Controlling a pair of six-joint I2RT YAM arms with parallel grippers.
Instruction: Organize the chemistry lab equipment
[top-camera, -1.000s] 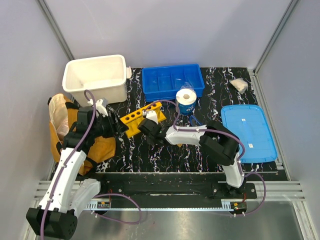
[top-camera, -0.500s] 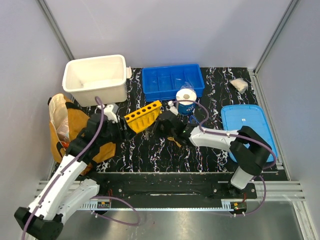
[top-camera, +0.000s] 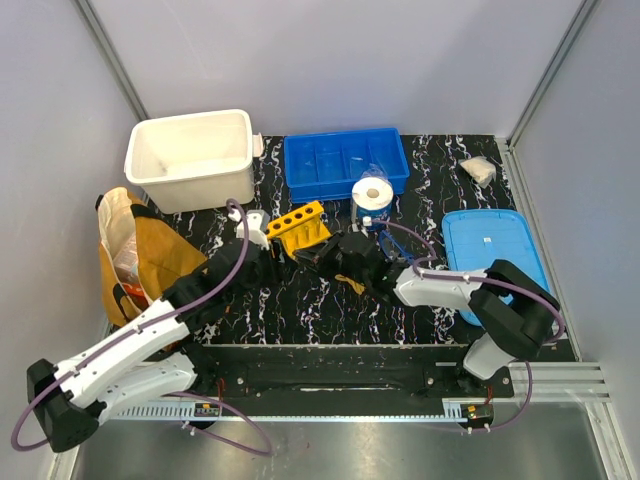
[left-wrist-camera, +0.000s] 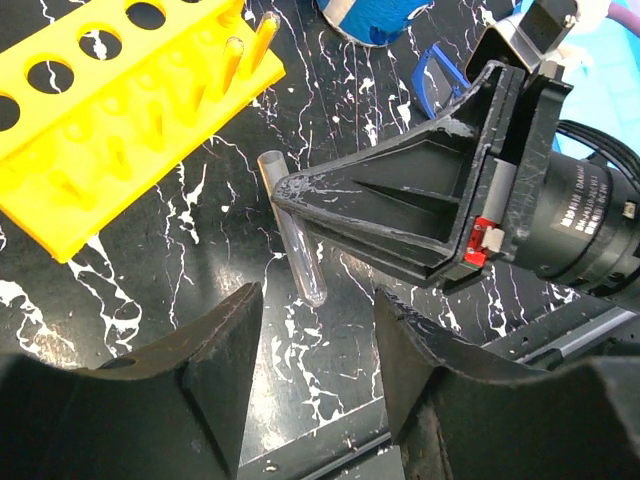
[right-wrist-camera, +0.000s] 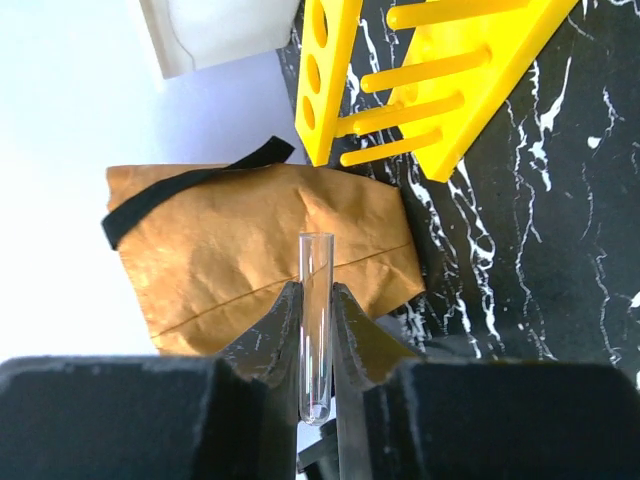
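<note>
The yellow test-tube rack (top-camera: 299, 227) stands upright on the black mat, with its pegs showing in the left wrist view (left-wrist-camera: 120, 100) and in the right wrist view (right-wrist-camera: 420, 80). My right gripper (top-camera: 314, 252) is shut on a clear test tube (right-wrist-camera: 316, 320), held just right of the rack; the tube also shows in the left wrist view (left-wrist-camera: 295, 240). My left gripper (left-wrist-camera: 315, 330) is open and empty, just short of the tube's rounded end. Blue-rimmed goggles (top-camera: 392, 240) lie by the right arm. A small yellow piece (top-camera: 350, 285) lies under it.
A white bin (top-camera: 190, 155) and a blue divided tray (top-camera: 345, 162) stand at the back. A paper roll (top-camera: 373, 195) stands behind the goggles. A blue lid (top-camera: 497, 262) lies right, a pale pad (top-camera: 480, 170) at back right, and the tan bag (top-camera: 140, 255) left.
My left arm has swung right across the mat to the rack and tube. My right gripper has risen with the tube. The rack has not moved.
</note>
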